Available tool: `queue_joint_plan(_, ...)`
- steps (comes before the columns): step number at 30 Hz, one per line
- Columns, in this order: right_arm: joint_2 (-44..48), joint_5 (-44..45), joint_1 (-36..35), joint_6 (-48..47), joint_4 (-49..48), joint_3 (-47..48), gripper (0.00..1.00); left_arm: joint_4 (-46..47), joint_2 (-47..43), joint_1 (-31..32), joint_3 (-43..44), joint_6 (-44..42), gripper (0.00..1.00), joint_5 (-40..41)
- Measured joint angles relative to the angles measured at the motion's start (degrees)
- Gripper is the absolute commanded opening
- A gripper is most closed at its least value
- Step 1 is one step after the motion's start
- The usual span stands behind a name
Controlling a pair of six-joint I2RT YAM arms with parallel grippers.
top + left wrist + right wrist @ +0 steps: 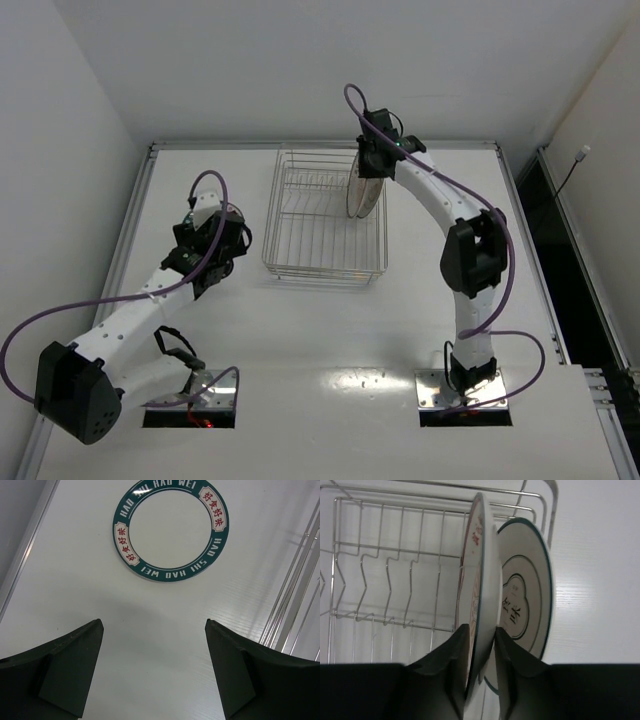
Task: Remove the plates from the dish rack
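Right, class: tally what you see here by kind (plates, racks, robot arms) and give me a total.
Plates: 3 (flat plate, held plate, rear plate)
Rack: 1
Arms: 2 (left arm, right arm)
Total: 6

Surface [330, 330]: white, matt, rectangular.
Edge rail [320, 145]: pale metal, along the 9, 12 and 3 o'clock sides.
Cut-out [160, 418]: dark rectangular opening, 7 o'clock.
Second cut-out [500, 416]: likewise, 5 o'clock.
Wall fitting [583, 153]: small, white, dark cord, 2 o'clock; possibly a plug.

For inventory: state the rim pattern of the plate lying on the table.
Dark teal band, white lettering, red characters on round white plate; left wrist view.
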State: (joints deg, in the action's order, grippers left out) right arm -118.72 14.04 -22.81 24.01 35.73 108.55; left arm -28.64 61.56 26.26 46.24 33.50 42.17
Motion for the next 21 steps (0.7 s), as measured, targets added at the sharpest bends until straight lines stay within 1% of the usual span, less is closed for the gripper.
queue_joint_plan(2, -0.09, 1.84, 0.09, 0.61, 0.33, 0.44, 0.07, 0.00, 0.00, 0.31, 0.00, 0.00, 0.81, 0.04)
queue_joint_plan(6, -0.07, 6.23, 0.02, 1.90, 1.75, 0.52, 0.00, 0.00, 0.00, 0.44, 0.00, 0.00, 0.81, 0.13)
queue_joint_plan(11, -0.07, 8.11, -1.33, 0.11, 4.76, 3.30, 0.00, 0.00, 0.59, 0.48, 0.00, 0.00, 0.81, 0.20)
queue_joint_plan(16, 0.72, 9.77, -1.92, -0.17, 9.05, 13.16, 0.00, 0.00, 1.44, 0.87, 0.00, 0.00, 0.81, 0.24)
queue_joint_plan(19, 4.24, 9.79, -1.99, 1.03, 9.03, 17.07, 0.00, 0.00, 2.08, 0.87, 0.00, 0.00, 0.81, 0.28)
queue_joint_plan(21, 8.57, 10.36, -1.99, 1.57, 9.03, 17.18, 0.00, -0.02, 2.49, 0.87, 0.00, 0.00, 0.81, 0.26)
